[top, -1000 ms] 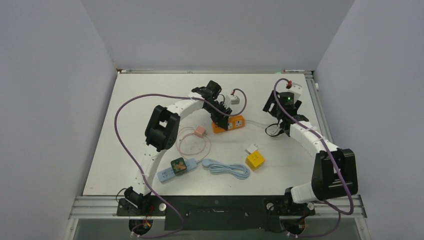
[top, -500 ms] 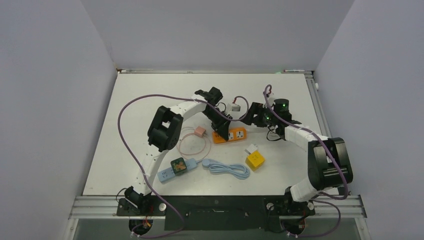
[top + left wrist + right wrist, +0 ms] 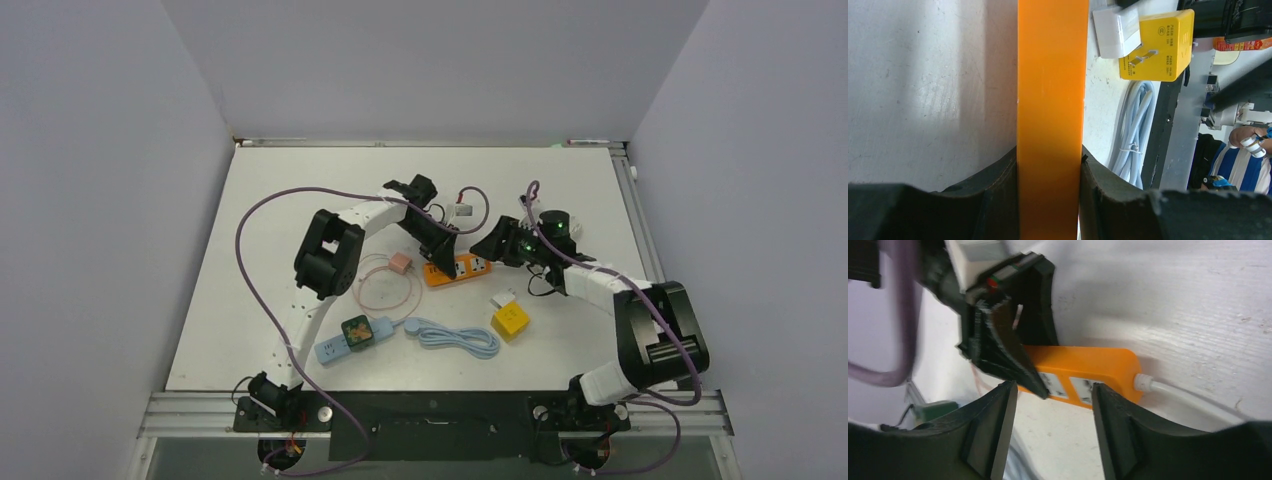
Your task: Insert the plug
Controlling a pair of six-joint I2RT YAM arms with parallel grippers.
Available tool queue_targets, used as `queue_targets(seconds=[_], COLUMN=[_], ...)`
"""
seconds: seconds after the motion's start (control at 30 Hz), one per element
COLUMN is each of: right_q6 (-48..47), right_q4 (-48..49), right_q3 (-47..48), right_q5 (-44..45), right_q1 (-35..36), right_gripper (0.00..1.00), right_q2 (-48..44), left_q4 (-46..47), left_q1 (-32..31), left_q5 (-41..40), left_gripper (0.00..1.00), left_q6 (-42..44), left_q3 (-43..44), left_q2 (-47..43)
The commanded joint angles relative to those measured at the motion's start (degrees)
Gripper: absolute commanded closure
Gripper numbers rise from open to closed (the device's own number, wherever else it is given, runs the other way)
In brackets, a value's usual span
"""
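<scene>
While the left gripper point(image 3: 1049, 165) is clamping the orange power strip point(image 3: 468, 266) mid-table point(image 3: 300, 190), the right gripper point(image 3: 1053, 390) is hovering by the strip's cord end, fingers apart, holding nothing. Yellow plug point(image 3: 510, 320) is lying nearby, just beside a white adapter point(image 3: 503, 298).

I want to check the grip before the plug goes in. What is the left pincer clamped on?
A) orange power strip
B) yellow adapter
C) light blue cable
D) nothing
A: the left wrist view shows the orange power strip pressed between both fingers of the left pincer, while the yellow adapter lies apart from it.
</scene>
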Motion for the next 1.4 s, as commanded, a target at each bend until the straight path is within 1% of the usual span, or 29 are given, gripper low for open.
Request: queue_targets(seconds=[0.0,0.07,0.13,0.3,0.4,0.5,0.57,0.67,0.77,0.93,1.07,1.2,1.3,1.37], right_q6=[1.9,1.52,2.36,4.79,6.02,8.09,9.24,11.06,13.45,17.46,19.78,23.75,26.7,28.33], right_q4=[1.59,-1.62,-3.05,-6.29,-7.77,-6.2,-4.93,-4.12,-3.6,2.6,8.08,20.05,25.82,29.3], right_q3=[1.48,2.39,1.49,-0.29,-1.46,-3.35,-4.62,-5.62,-5.98,-8.27,-8.92,-11.76,-11.18,-11.06], right_q5=[4.21,6.23,7.18,8.53,11.3,12.03,11.91,12.01,13.97,21.38,24.85,26.97,26.52,26.4], right_q1=[0.22,0.0,-0.1,-1.05,-3.08,-4.65,-4.8,-4.76,-4.76,-4.5,-4.36,-4.15,-3.98,-3.61], right_gripper=[0.31,0.26,0.23,0.19,0.19,0.21,0.21,0.22,0.24,0.27,0.31,0.34,0.45,0.5], right_q2=[4.2,3.65,1.07,-4.14,-4.21,-3.54,-3.49,-3.34,-2.61,-1.92,2.27,5.66,9.93,11.83], left_q4=[2.37,3.44,4.88,7.3,7.69,10.21,14.45,23.58,26.09,26.03,26.24,26.54,26.65,25.57], left_q1=[0.04,0.12,0.25,0.73,0.74,0.83,0.83,0.91,0.84,0.83,0.78,0.29,-0.09,-0.22], left_q5=[-1.19,-0.95,0.06,3.91,6.86,9.52,10.36,11.17,11.4,12.25,13.41,13.82,13.56,13.09], left_gripper=[0.67,0.68,0.68,0.73,0.74,0.79,0.82,0.84,0.85,0.86,0.87,0.87,0.87,0.87], left_q6=[0.12,-0.59,-2.05,-6.66,-7.82,-11.52,-14.97,-22.49,-24.91,-24.84,-25.67,-26.07,-25.78,-24.9], left_q3=[-1.82,-2.71,-3.47,-3.75,-4.38,-5.46,-7.75,-11.61,-12.36,-13.57,-14.09,-14.89,-15.78,-15.87], left_q2=[0.98,0.6,0.24,-0.17,-1.23,-2.66,-4.48,-6.79,-7.19,-7.78,-8.3,-9.13,-9.42,-9.48])
